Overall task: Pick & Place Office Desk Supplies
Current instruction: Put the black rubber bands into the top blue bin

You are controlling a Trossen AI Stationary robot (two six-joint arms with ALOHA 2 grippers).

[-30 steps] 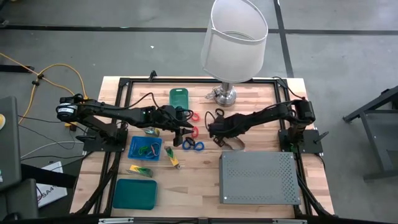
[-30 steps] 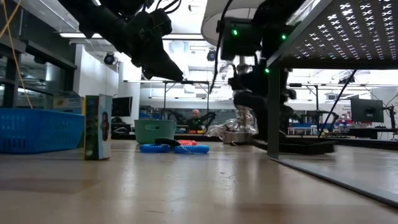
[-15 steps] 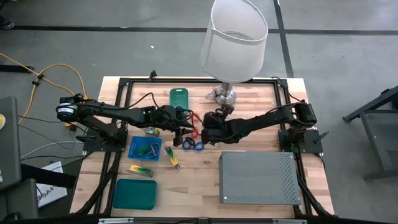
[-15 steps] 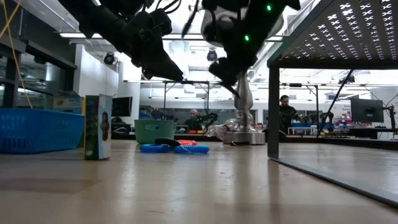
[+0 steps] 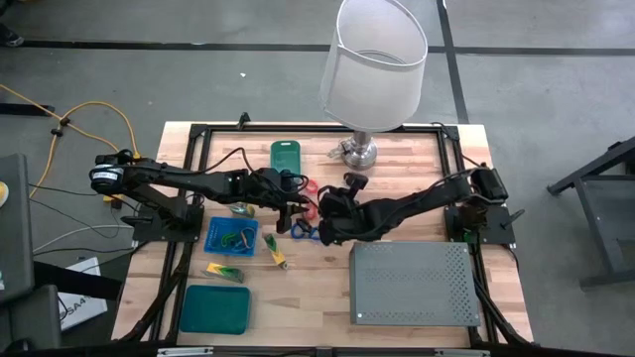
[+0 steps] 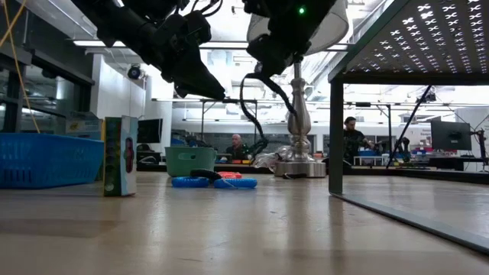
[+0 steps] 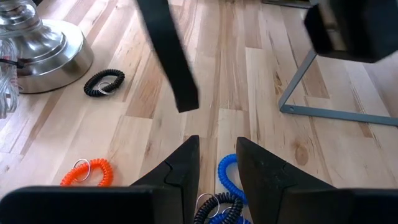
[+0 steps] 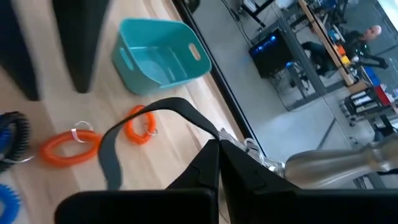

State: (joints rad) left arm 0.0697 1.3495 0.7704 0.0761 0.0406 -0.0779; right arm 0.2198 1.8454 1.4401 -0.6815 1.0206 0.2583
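Observation:
My right gripper (image 5: 321, 211) hangs over the table's middle, shut on a flat black band (image 8: 134, 121) that droops below it as a loop (image 6: 250, 114). Just left of it my left gripper (image 5: 298, 209) hovers open above blue coil rings (image 7: 226, 179), nothing between its fingers (image 7: 217, 163). On the wood lie orange coil rings (image 8: 68, 144), a black coil ring (image 7: 104, 82) by the lamp base, and yellow-and-green blocks (image 5: 225, 271). My right gripper pinches the black band between its two shut fingers, at a stretch of the band right by the fingertips (image 8: 200, 132). The fingers come from the table's right, slanting down. The band hangs below them as a slack loop, clear of the table.
A white-shaded lamp (image 5: 372, 64) stands on a chrome base (image 5: 358, 154) at the far middle. A grey perforated box (image 5: 413, 283) fills the near right. A small teal bin (image 5: 286, 155), a blue tray (image 5: 213, 226) and a teal tray (image 5: 214, 308) stand on the left.
My right gripper has risen and gone toward the table's left, up to my left gripper, rolling its wrist and tipping closer to level. It has stayed shut. The black band now hangs below it, clear of the table.

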